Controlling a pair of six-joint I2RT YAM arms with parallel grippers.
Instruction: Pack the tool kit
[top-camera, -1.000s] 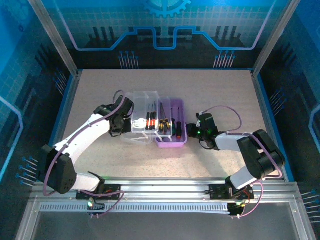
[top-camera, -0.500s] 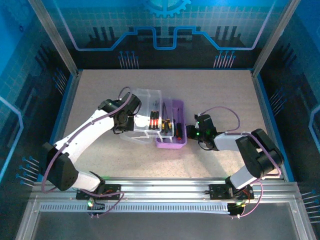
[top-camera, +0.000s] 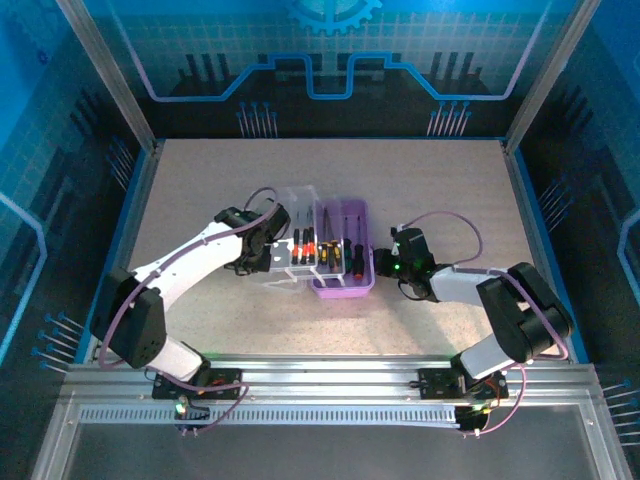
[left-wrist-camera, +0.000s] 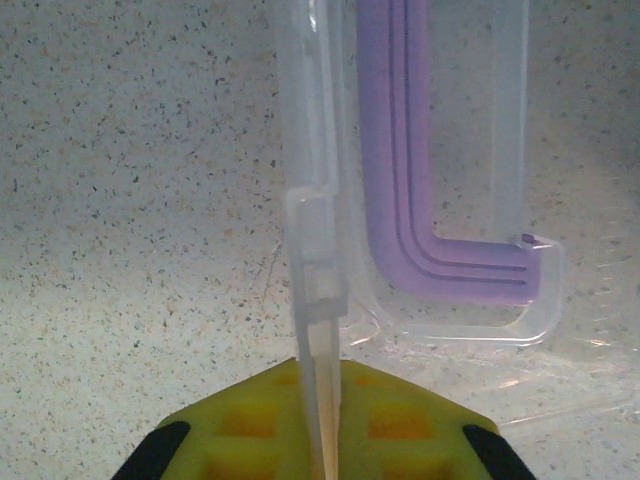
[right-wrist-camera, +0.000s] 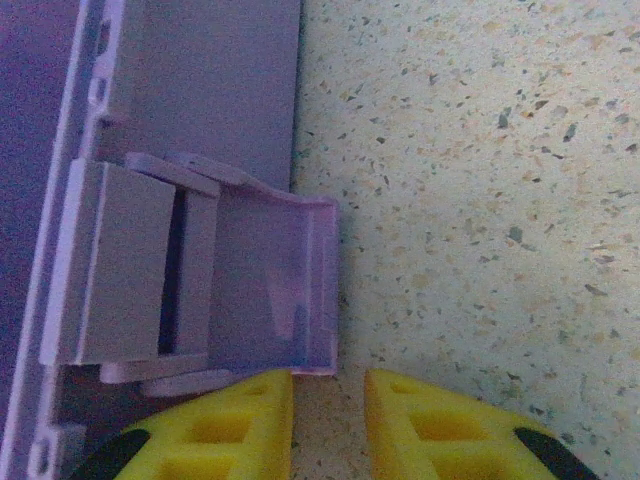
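Left claw (left-wrist-camera: 322, 395): pads clamped on the thin free edge of the clear lid (left-wrist-camera: 310, 200), which runs straight ahead from between the fingers. Gripping that edge gives the most leverage for swinging the lid on its hinge. The purple handle (left-wrist-camera: 400, 180) shows through the plastic ahead and to the claw's right.

Right claw (right-wrist-camera: 328, 400): fingers a narrow gap apart, bare table (right-wrist-camera: 480, 200) between them, holding nothing. The latch tab (right-wrist-camera: 260, 290) sits just ahead of its left finger, with the purple base (top-camera: 345, 275) wall beyond. Probably parked there to brace the case against sliding while the lid comes over.

Screwdrivers (top-camera: 320, 250) lie in the case, between the two claws.

Against a second ago: the lid was already raised, held by the left claw; it now stands tilted up over the tools. The left claw has turned a little but hardly travelled. The right claw has barely shifted.
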